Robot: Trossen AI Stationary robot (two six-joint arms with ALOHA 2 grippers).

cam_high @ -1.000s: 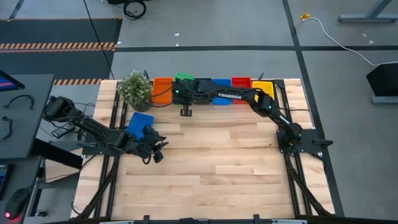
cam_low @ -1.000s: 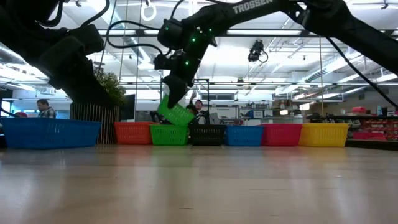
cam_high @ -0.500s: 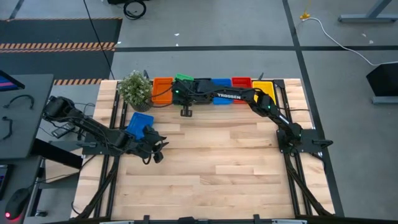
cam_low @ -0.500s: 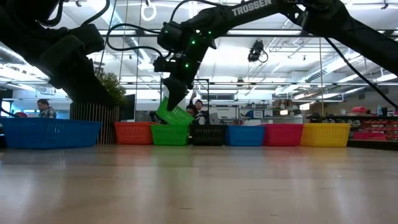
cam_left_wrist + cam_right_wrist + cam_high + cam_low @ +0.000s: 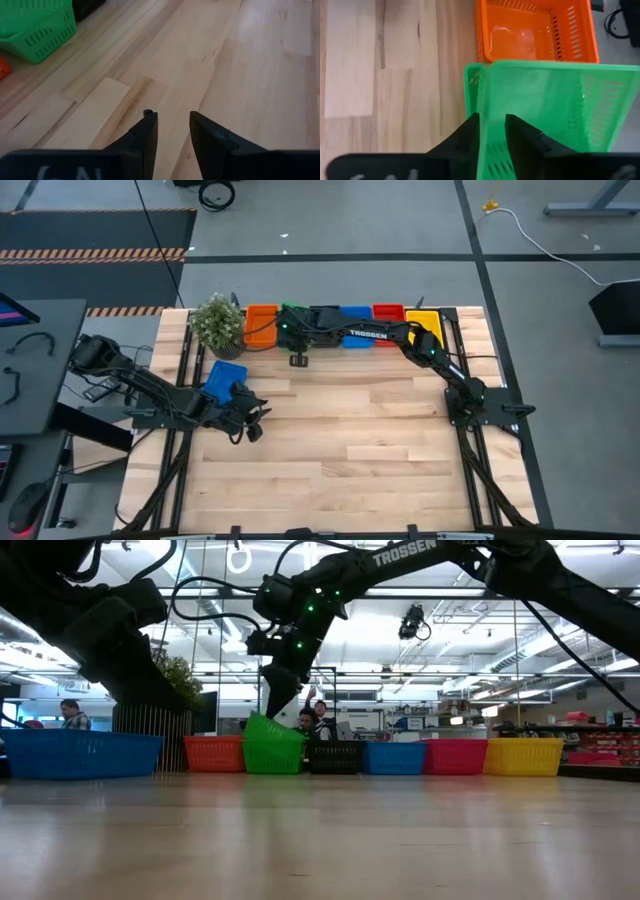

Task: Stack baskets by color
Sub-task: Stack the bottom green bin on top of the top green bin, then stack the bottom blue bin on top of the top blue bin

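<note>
Your right gripper is hanging over the back row of the table, its fingers straddling the near wall of the upper green basket, which is nesting into its green twin below. The gap between the fingers is narrow, and they are just letting go of the wall. In the low view that green stack is sitting between the orange basket and the black basket, with blue, red and yellow ones lining up beyond.

You are likely dealing with light, thin plastic: the mesh walls will probably flex and slip under a pinch, so the stiffer rim at the middle of a short wall looks the best place to grip, one finger inside, one outside.

Your left gripper is waiting low near the table's left edge, partly open and empty, beside the lone blue basket.

The right arm is covering much of the back row from above, so how many baskets each pile is holding, and whether the green pair is fully seated, is hard to make out.
</note>
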